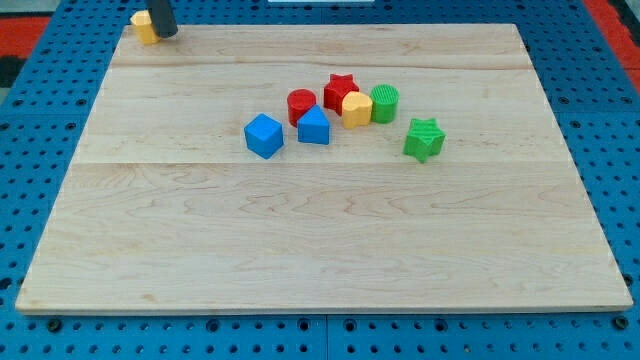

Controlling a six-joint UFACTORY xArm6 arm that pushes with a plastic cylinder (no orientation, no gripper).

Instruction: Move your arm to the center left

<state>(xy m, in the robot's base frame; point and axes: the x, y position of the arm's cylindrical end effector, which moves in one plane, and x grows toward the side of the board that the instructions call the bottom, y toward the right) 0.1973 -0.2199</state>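
My tip [165, 34] is at the view's top left corner of the wooden board [300, 240], touching the right side of a yellow block [143, 27]. Near the board's middle lies a cluster: a blue cube [263, 135], a blue block with a pointed top [313, 126], a red cylinder [301, 103], a red star [341, 90], a yellow heart-shaped block [356, 108], a green cylinder [385, 103] and a green star [424, 138]. The tip is far to the upper left of this cluster.
The board lies on a blue pegboard surface [40, 120] that surrounds it on all sides. A red strip [612, 12] shows at the view's top right.
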